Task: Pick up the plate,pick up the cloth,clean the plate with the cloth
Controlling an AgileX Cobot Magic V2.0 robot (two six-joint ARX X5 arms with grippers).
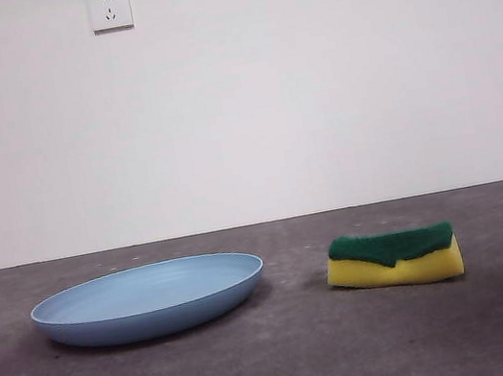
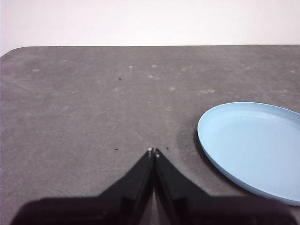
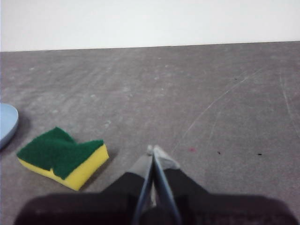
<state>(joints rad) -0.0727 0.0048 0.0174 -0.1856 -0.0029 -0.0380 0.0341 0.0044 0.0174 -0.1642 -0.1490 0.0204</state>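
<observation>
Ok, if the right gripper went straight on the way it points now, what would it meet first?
Probably bare table: the right gripper, jaws shut, points past the cloth, which lies off to one side.

no legible text, seemingly

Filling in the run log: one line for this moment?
plate on table, untouched | sponge beside it, apart | left gripper shut | right gripper shut

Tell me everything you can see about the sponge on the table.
The sponge is a small rectangular block of yellow foam topped by a dark green scouring layer whose edge is ragged, with a notch exposing yellow. It lies flat, green side up, on the grey table, apart from the light-blue plate beside it. Nothing grips or touches it; the right gripper, jaws shut, hovers nearby.
</observation>
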